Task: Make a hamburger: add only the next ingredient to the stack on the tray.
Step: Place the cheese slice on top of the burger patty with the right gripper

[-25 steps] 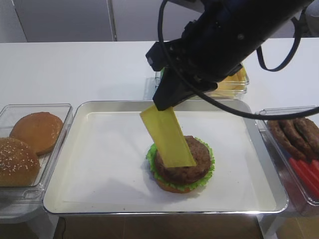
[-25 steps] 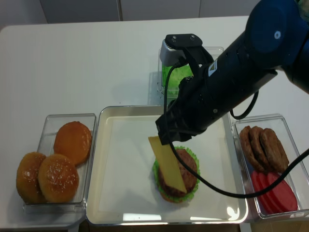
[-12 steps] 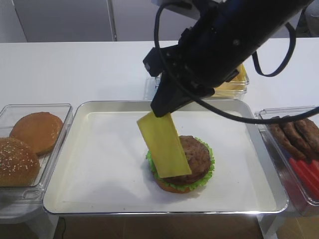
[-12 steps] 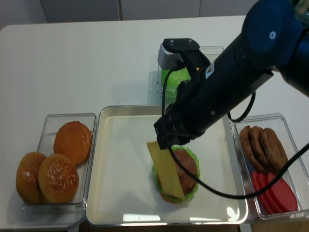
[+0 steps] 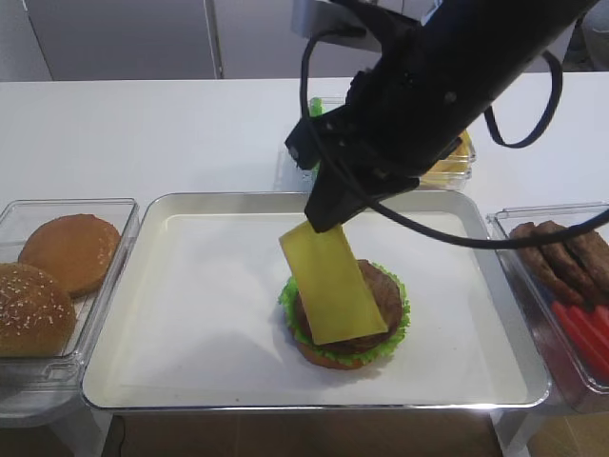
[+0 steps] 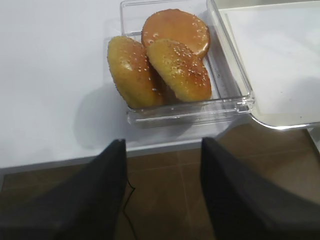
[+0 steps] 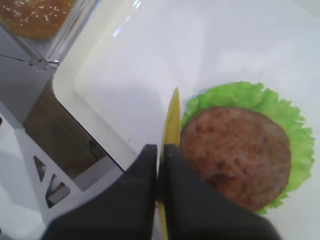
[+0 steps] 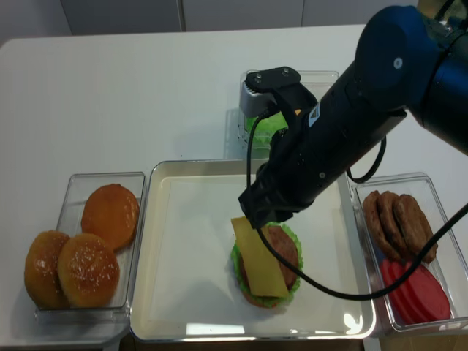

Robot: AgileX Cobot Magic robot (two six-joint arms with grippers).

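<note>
Cheese slice draped lower over the burger stack.
The stack sits on the tray; the right end effector stays pinched tight on the cheese slice, which has swung right, now leaning across the patty; the left end effector is spread, empty.

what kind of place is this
Probably a lab bench staged as a burger station: a white table, a silver tray holding one burger stack, and clear boxes of buns and patties.
</note>
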